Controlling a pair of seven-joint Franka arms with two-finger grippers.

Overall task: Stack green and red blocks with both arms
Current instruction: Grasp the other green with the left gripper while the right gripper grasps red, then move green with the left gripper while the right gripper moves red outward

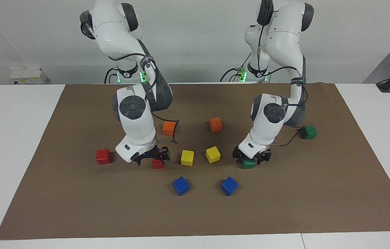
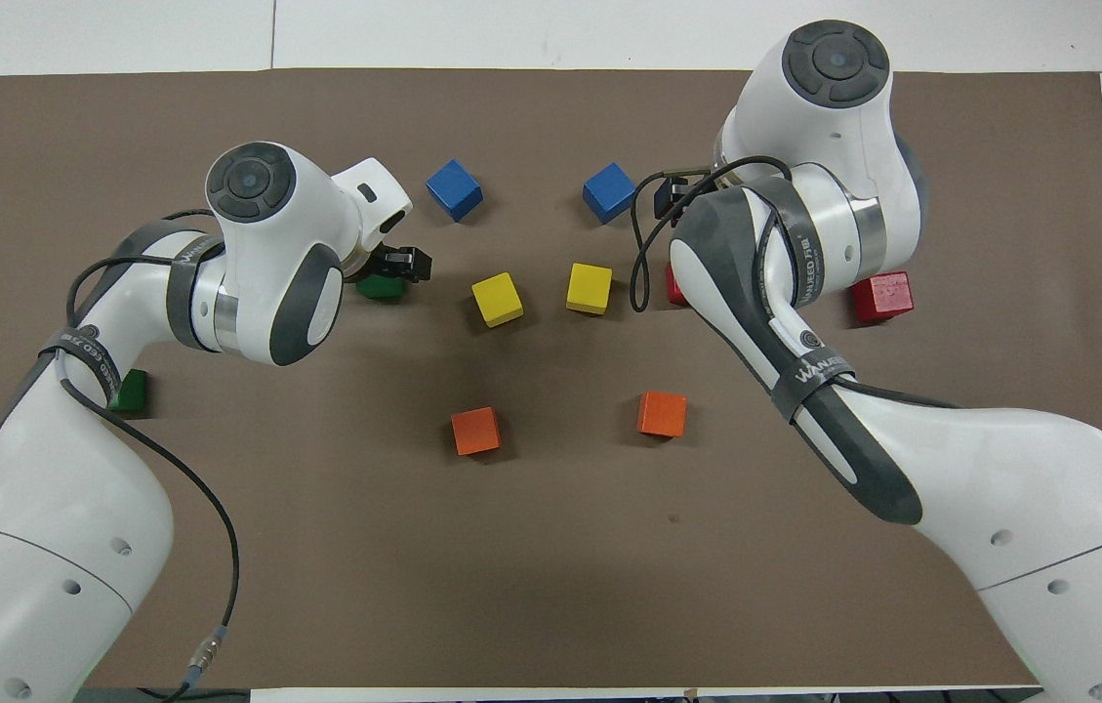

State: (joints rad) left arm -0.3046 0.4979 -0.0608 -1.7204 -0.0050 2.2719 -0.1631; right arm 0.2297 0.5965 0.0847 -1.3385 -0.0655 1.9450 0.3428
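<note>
Brown mat [image 1: 77, 193] over white table [image 1: 8, 138], pale wall at the robots' end. Left gripper [image 1: 250, 157] down at mat level on a green block [image 1: 248, 163]; right gripper [image 1: 153, 157] up near a red block [image 1: 158, 164]. Grip state: both open. 2nd green block [image 1: 308, 132] nearer the robots, toward left arm's end; 2nd red block [image 1: 104, 156] toward right arm's end. Yellow blocks [image 1: 187, 157], blue blocks [image 1: 180, 185], orange blocks [image 1: 215, 124] btwn the arms.
</note>
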